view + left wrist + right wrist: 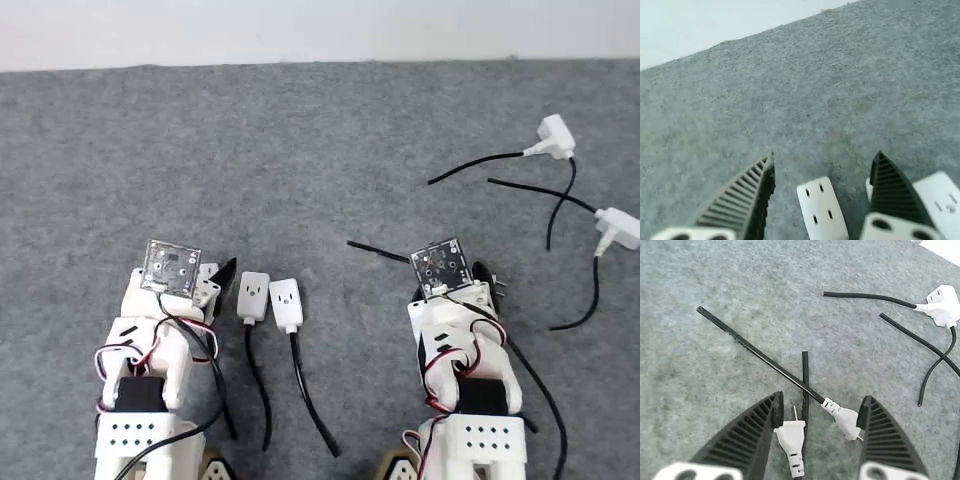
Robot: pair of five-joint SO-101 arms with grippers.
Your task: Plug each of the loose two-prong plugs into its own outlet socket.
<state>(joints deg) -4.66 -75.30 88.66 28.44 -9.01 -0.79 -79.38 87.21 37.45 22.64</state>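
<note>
One wide grey felt-like surface [320, 150] is carrying everything, and a pale wall [320, 30] is closing it at the far side.

Your left end effector [825, 155] is hanging released. The nearer socket [822, 207] is lying face up under its gap, long axis running from the near edge toward the wall, and the second socket [940, 197] is lying just beside it, outside one finger.

Your right end effector [823, 396] is released too, and both loose plugs are lying between its fingers. The first plug [790, 437] is pointing its prongs away from the wrist, and the second plug [846, 421] is lying slanted.

So this end effector is the nearer one for the pick, I think. The sockets are waiting close together, toward the left side.

Two white cord ends [555, 137] are lying far right.
</note>
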